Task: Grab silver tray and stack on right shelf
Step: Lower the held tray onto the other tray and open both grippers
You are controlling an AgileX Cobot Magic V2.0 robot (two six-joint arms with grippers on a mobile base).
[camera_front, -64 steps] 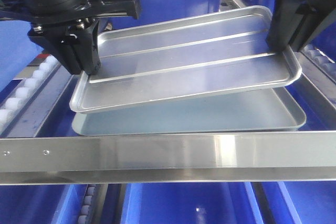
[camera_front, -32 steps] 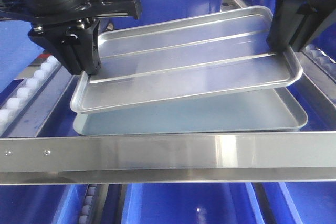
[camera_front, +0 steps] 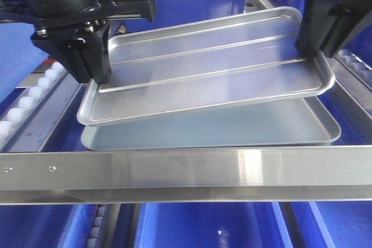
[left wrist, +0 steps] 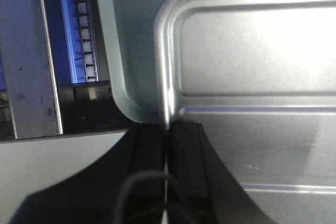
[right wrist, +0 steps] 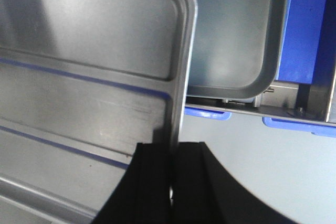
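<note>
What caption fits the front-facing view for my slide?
Left gripper and right gripper clamp the shiny ridged silver tray by its end rims, tilted above a duller grey smooth-floored tray.

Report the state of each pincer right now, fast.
Left pincer: closed on the silver tray, clamping its left-end rim.
Right pincer: closed on the silver tray, clamping its right-end rim.

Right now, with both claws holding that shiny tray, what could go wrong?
1. The left gripper and right gripper each pinch only a thin rim of the silver tray, so it might slip out.
2. It hangs askew over the grey tray, not lined up, so it may land crooked.
</note>
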